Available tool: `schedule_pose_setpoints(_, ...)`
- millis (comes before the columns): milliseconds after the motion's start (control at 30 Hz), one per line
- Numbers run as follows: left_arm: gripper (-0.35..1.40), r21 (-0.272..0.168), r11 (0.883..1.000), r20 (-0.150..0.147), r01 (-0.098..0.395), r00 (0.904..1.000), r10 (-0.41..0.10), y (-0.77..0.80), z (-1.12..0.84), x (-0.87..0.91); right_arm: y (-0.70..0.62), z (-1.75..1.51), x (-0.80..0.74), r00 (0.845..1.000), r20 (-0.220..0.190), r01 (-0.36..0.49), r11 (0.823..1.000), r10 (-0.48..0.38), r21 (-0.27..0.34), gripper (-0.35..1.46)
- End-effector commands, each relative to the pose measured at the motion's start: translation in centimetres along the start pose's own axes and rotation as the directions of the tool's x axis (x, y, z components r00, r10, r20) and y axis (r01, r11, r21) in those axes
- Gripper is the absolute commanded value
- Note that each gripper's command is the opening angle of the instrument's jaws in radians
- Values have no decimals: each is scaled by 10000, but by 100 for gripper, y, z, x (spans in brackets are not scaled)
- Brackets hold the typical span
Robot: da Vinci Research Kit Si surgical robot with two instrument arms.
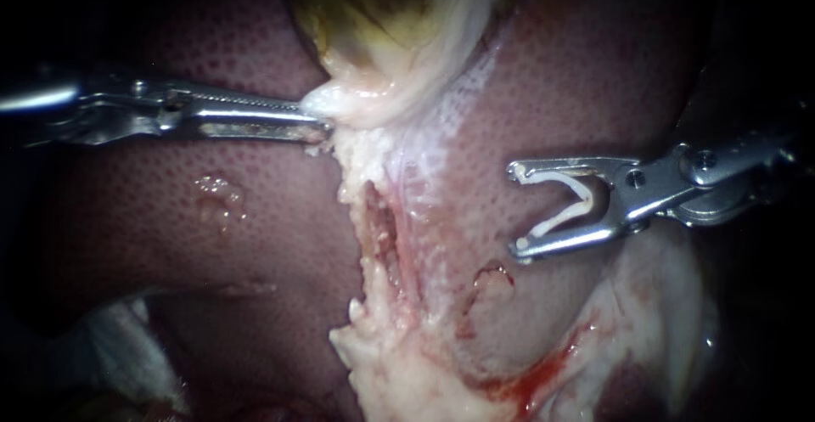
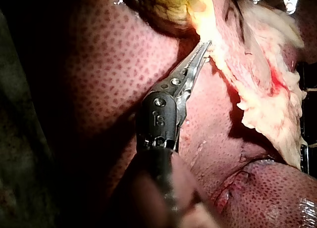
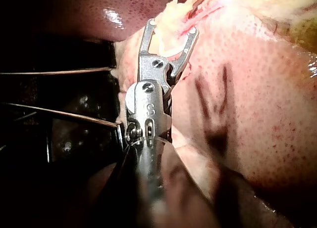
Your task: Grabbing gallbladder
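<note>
My left instrument (image 1: 321, 120) comes in level over the dark liver (image 1: 212, 244), jaws nearly together, pinching the pale lower edge of the gallbladder (image 1: 399, 40) at top centre. Below it a ragged pale strip (image 1: 373, 244) runs down. Beyond lies open liver, then my right instrument (image 1: 514, 209), jaws wide apart, a white clip (image 1: 584, 204) seated against both.

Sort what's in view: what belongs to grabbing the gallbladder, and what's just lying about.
Belongs to the job:
gallbladder
left instrument, tip at its pale lower edge

Just there:
liver
right instrument, off over the liver
white clip in its jaws
</note>
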Motion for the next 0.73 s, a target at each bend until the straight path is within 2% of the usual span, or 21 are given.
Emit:
schedule_pose_setpoints(33, -35, -2, 10000, -75, -23, 10000, 23, -1, -3, 4, 0, 0, 0, 10000, 0, 0, 10000, 0, 2, 59)
schedule_pose_setpoints(167, -35, 37, 10000, -127, -48, 9999, 49, -1, -8, 9, 0, 0, 0, 10000, 0, 0, 10000, 0, 2, 59)
schedule_pose_setpoints(733, -35, 49, 9999, -122, -121, 9999, 121, 0, -9, 6, 0, 0, 0, 10000, 0, 0, 10000, 0, 1, 59)
